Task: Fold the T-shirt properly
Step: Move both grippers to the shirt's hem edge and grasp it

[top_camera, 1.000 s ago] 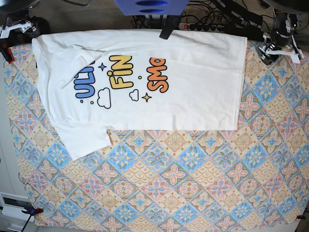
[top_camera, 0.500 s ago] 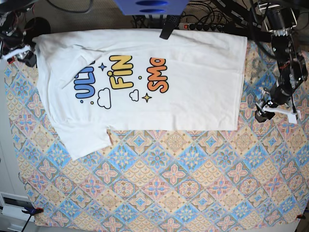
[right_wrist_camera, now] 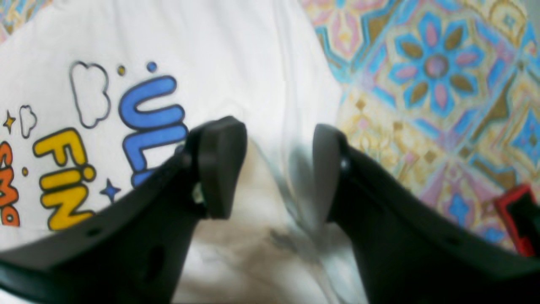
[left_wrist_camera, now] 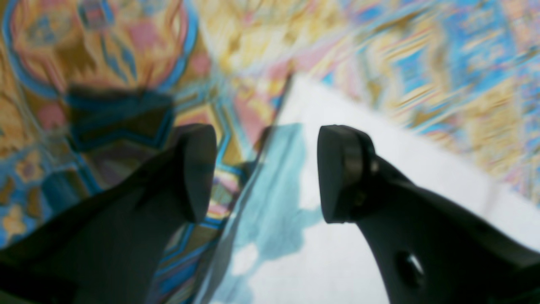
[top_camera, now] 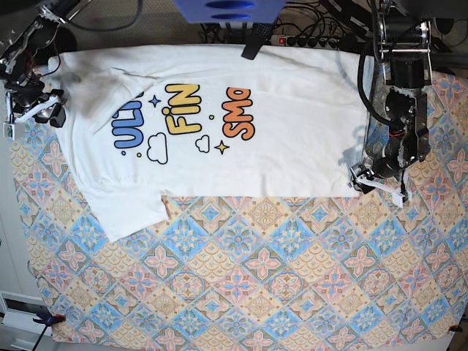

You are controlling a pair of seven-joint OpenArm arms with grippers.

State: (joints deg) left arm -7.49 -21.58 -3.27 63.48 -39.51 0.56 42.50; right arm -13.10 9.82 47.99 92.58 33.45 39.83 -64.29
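The white T-shirt (top_camera: 292,131) lies flat across the back of the table, print up, showing "ULT", "FiN" and "SMo", with one sleeve folded over at the left. My left gripper (top_camera: 367,183) is open at the shirt's front right corner. In the left wrist view (left_wrist_camera: 268,173) its jaws straddle the white cloth's edge (left_wrist_camera: 337,253). My right gripper (top_camera: 45,111) is open at the shirt's left edge. In the right wrist view (right_wrist_camera: 278,169) it hangs over the cloth (right_wrist_camera: 211,50) beside the blue "UL" letters. Neither gripper holds anything.
A patterned tablecloth (top_camera: 256,278) covers the table. Cables and a power strip (top_camera: 307,40) run along the back edge, below a blue object (top_camera: 227,9). A red clamp (right_wrist_camera: 517,215) shows near the right gripper, and another clamp (top_camera: 44,318) sits at the front left corner.
The left arm has swung down and inward from the back right to the shirt's front right corner. The right arm has come down to the shirt's left edge. The shirt has not moved.
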